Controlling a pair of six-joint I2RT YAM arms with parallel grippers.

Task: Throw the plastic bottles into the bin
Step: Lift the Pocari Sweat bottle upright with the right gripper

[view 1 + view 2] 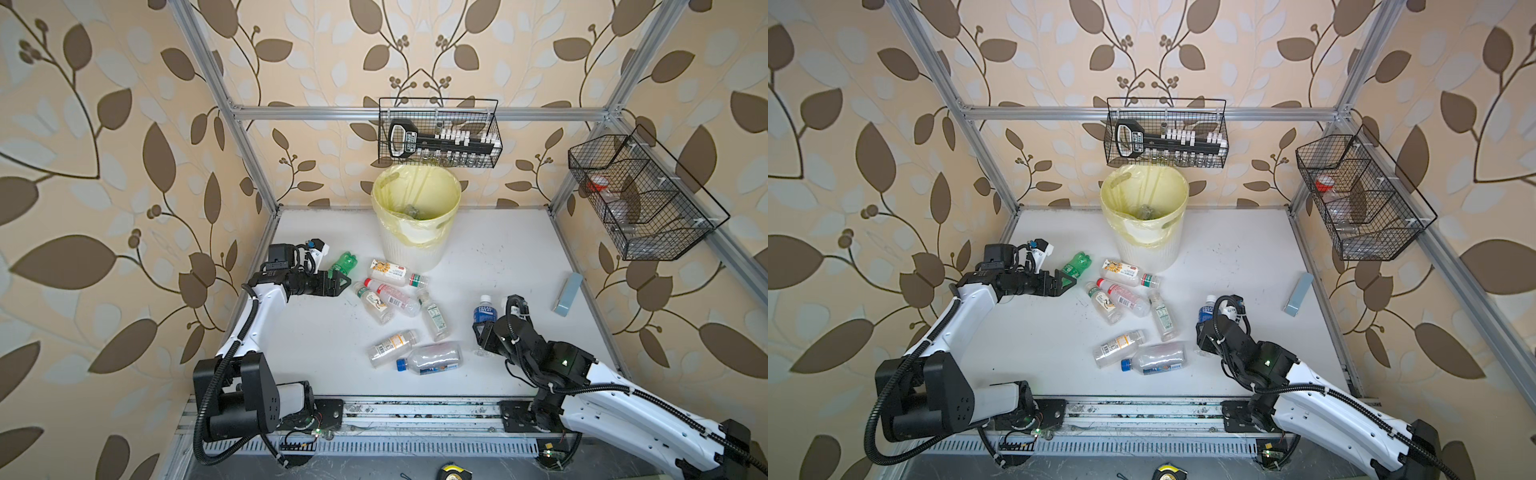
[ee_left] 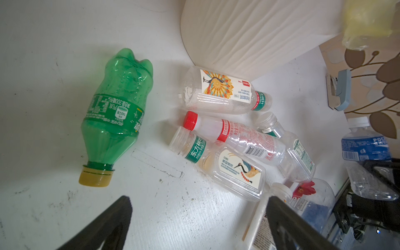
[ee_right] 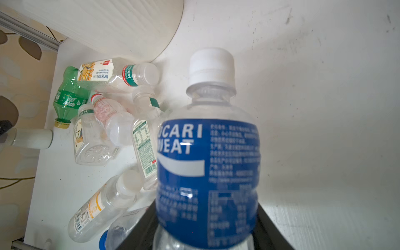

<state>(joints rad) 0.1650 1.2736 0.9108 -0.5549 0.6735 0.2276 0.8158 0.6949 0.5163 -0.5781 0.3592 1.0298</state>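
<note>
**Pocari Sweat bottle (image 3: 207, 151) caught in the right gripper (image 1: 484, 336), on the right half of the white table (image 1: 519, 257), well apart from the bin (image 1: 411, 249).**

We see clear dimpled plastic, a blue label and a white cap filling the right wrist view, with black jaws against both sides of the lower body. The bin is round, ribbed and white, lined with a pale yellow bag (image 1: 415, 195). Between it and the arms lie loose bottles (image 1: 392, 296), mostly clear. The left gripper (image 1: 345, 284) gapes wide and empty beside the green bottle (image 1: 344, 262). Only the top views show the wire baskets (image 1: 440, 133). The left wrist view shows the stapler (image 2: 338, 89) small, near its right edge.
</note>
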